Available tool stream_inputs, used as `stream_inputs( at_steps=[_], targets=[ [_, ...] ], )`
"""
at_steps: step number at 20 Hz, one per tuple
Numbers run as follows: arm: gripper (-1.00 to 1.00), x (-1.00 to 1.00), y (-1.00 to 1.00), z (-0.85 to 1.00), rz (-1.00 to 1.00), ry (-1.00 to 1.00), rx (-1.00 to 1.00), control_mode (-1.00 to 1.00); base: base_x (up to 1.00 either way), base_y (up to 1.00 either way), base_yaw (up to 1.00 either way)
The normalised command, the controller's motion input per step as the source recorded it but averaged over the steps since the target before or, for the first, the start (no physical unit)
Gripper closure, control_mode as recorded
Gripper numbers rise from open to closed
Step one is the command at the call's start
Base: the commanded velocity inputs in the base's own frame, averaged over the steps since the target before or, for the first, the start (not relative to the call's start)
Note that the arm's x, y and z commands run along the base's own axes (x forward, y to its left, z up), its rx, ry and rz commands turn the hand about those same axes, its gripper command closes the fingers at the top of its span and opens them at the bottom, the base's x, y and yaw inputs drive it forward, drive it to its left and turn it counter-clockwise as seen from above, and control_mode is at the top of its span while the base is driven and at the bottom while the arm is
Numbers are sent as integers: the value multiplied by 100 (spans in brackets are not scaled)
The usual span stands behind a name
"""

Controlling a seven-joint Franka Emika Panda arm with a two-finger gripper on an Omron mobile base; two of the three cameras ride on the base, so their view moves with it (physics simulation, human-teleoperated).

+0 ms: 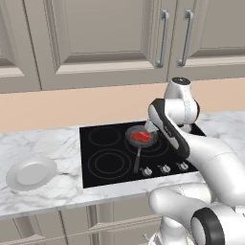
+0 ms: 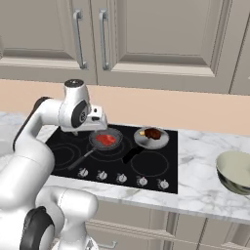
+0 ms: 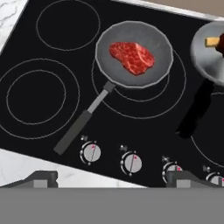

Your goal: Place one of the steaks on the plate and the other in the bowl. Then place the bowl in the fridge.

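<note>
Lying flat in a small dark frying pan (image 3: 133, 54) on the black cooktop (image 3: 52, 109), one steak (image 3: 131, 57) shows as a bright-red irregular slab marbled with pale streaks, far smaller than the pan around it; the pan's long grey handle (image 3: 81, 124) runs toward the row of knobs (image 3: 131, 162). A second, darker steak (image 2: 153, 133) sits in a grey metal round vessel (image 2: 151, 137) just beside the pan, on the neighbouring burner. The end effector (image 3: 111, 177) hangs above the cooktop, its two dark fingertips (image 3: 41, 177) spread wide apart with nothing between them, and it touches nothing. The plate (image 1: 31, 173), plain white with a broad raised rim, rests on the marble surface (image 1: 43, 143) well to the left of the cooktop. The bowl (image 2: 236, 171), greenish-grey outside with a cream-beige inside, stands on the surface to the right of the cooktop, cut off by the picture's edge. Beige cabinet doors (image 1: 105, 33) with grey handles hang above.
</note>
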Motion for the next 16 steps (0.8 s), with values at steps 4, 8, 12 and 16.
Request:
stream_inputs(
  at_steps=[4,8,12,16],
  targets=[
    [-100,14,0,-68,17,-2,0,-100,0,0,0],
    [-100,34,0,-13,20,0,0,-100,0,0,0],
    [-100,52,0,0,16,0,0,-100,0,0,0],
    [-100,60,0,-12,13,-3,0,-100,0,0,0]
  ],
)
